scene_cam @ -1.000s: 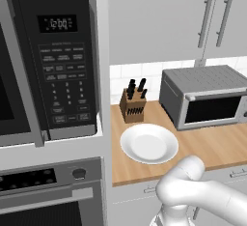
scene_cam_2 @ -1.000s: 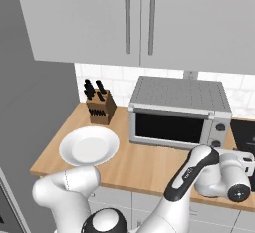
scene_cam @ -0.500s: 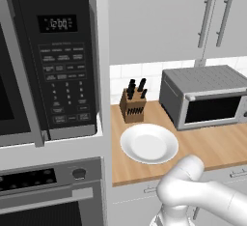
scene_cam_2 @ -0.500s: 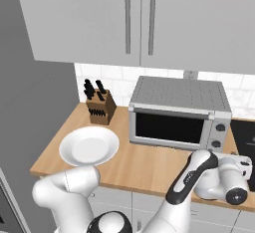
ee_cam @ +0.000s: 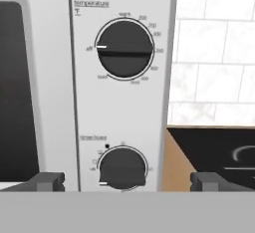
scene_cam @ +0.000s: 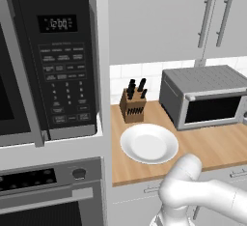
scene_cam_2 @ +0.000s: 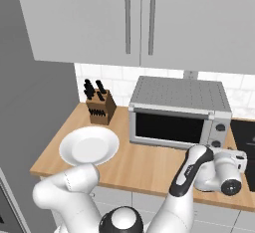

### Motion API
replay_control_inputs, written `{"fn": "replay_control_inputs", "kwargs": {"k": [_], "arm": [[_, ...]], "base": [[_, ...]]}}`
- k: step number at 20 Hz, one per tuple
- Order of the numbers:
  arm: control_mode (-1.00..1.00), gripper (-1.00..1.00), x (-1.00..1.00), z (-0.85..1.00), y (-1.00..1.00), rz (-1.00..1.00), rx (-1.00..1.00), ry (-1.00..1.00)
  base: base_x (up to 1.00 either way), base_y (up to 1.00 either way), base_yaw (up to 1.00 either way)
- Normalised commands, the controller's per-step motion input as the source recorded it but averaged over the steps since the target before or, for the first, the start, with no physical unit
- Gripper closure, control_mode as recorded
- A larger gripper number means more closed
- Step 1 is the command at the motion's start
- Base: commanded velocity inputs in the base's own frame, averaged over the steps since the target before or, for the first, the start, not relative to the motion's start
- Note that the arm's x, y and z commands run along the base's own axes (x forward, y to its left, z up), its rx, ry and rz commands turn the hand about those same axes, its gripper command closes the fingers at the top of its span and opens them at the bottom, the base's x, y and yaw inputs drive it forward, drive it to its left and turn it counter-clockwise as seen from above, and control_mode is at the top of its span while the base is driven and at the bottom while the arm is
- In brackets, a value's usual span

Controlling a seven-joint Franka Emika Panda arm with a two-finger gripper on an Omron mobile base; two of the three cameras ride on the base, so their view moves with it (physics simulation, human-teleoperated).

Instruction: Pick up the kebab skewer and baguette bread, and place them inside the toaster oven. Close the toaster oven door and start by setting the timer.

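Hand view, as we record it: fingers (ee_cam: 127, 181) spread wide apart, gripping nothing, their tips flanking the lower dial (ee_cam: 122, 169) on the toaster oven (ee_cam: 119, 77) control panel; temperature dial (ee_cam: 124, 49) above it. Right base view: toaster oven door (scene_cam_2: 171, 128) shut, oven on the wooden counter (scene_cam_2: 134, 167), white plate (scene_cam_2: 89, 146) and knife block (scene_cam_2: 99, 107) to its left.

"Temperature" above upper dial (ee_cam: 124, 49) on toaster oven (ee_cam: 119, 102); microwave display (scene_cam: 59, 24) reads 12:00
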Motion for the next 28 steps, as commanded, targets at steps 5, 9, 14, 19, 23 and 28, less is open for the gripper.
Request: {"fn": "replay_control_inputs", "kwargs": {"k": [5,9,14,19,23,28], "arm": [[-1.0,-1.0,0.14,-0.05,0.0,0.0,0.0,0.0],[-1.0,-1.0,0.05,-0.01,0.0,0.0,0.0,0.0],[-1.0,-1.0,0.12,-0.05,0.0,0.0,0.0,0.0],[-1.0,-1.0,0.02,-0.09,0.01,0.0,0.0,0.0],[-1.0,-1.0,0.06,-0.08,0.01,0.0,0.0,0.0],[-1.0,-1.0,0.14,-0.01,0.02,0.0,0.0,0.0]], "base": [[0.0,0.0,0.0],[0.0,0.0,0.0],[0.0,0.0,0.0],[0.0,0.0,0.0],[0.0,0.0,0.0],[0.0,0.0,0.0]]}}
